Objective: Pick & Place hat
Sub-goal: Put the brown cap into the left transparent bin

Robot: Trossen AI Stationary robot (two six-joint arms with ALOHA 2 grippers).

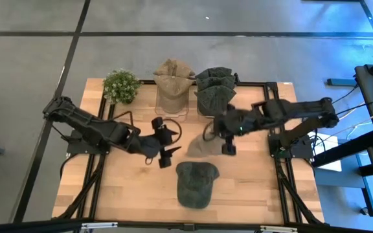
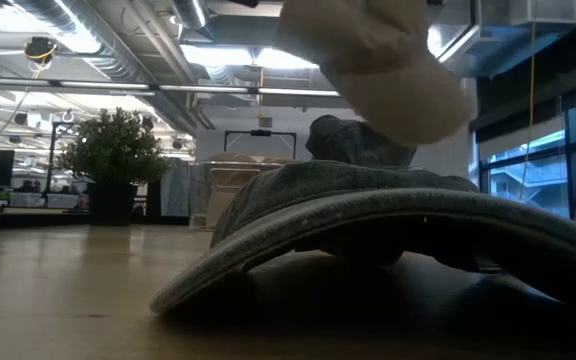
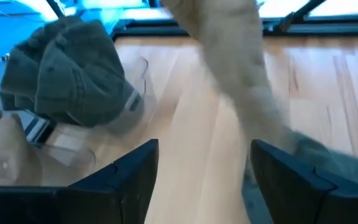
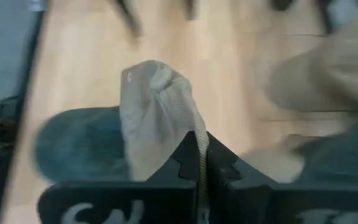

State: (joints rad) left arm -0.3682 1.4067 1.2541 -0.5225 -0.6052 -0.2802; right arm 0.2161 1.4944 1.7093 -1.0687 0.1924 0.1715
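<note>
Nearest you, at the front edge of the table (image 1: 109,194), a dark green cap (image 1: 195,183) lies flat on the wood, brim toward the front; in the low view its curved brim fills the foreground. Just behind it your right gripper (image 1: 227,144) hangs above the boards with its fingers pinched tight on a fold of the tan hat (image 1: 203,147), which dangles pale and limp beneath them, clear of the surface, toward the table's centre. That is the relation your placement turns on: the tan hat hangs above and slightly behind the green cap, so going straight down risks overlapping it. To the left your left gripper (image 1: 164,147) is on the move with its fingers spread wide and nothing between them; it points at the hanging hat, which sits just beyond its tips. Farther back stand a tan cap on a clear stand (image 1: 173,87), stacked green caps (image 1: 215,89) and a small potted plant (image 1: 121,86)
</note>
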